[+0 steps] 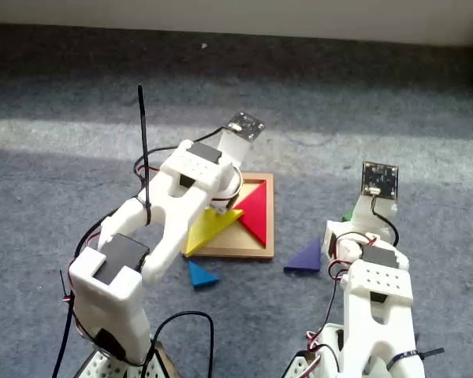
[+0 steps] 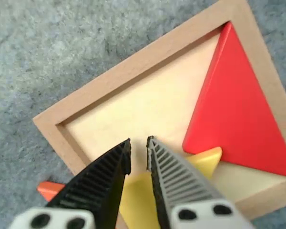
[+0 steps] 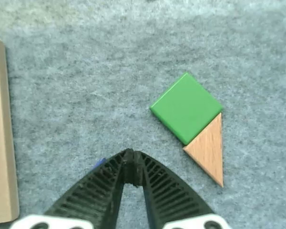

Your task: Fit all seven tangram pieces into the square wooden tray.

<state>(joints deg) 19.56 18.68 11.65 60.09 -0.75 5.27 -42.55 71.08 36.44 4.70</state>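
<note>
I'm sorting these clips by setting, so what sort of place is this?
Probably a hobby or lab robotics bench, indoors: two white desktop arms, a grey carpet-like work surface, and a wooden tray holding coloured tangram pieces.

I see tray (image 1: 240,253) holding red triangle (image 1: 255,211), yellow triangle (image 1: 209,227) touching it; blue triangle (image 1: 200,275) and dark blue triangle (image 1: 305,258) outside on surface.

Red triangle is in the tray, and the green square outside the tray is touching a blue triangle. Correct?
Not quite. The red triangle does lie in the tray, but the green square touches a wood-coloured triangle, not a blue one. The right wrist view shows the two edge to edge.
</note>
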